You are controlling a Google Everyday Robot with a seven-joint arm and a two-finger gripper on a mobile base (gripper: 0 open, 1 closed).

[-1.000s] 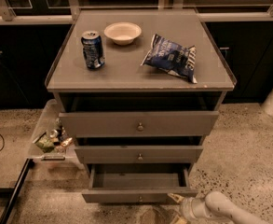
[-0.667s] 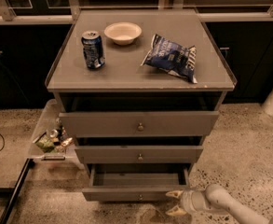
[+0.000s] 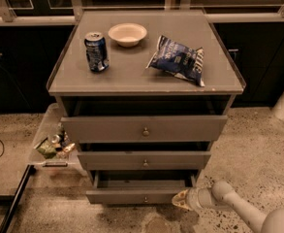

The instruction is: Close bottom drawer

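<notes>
the arm [image 3: 243, 210] comes in from the lower right corner, cut off by the edge. its gripper [image 3: 182, 199] is low at the right end of the bottom drawer [image 3: 132, 196] - open or closed, i cannot tell. this drawer stands pulled out, inside dark. above are the middle drawer [image 3: 144, 160] and top drawer [image 3: 144, 128], both partly out. on the cabinet top [image 3: 132, 76] - a can [image 3: 97, 51], chip bag [image 3: 178, 60], bowl [image 3: 127, 34].

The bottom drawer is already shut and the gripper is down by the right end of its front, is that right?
Not quite. The bottom drawer is not shut: the camera view shows it pulled out, its inside visible behind the front. The gripper is indeed down by the right end of that front.
</notes>
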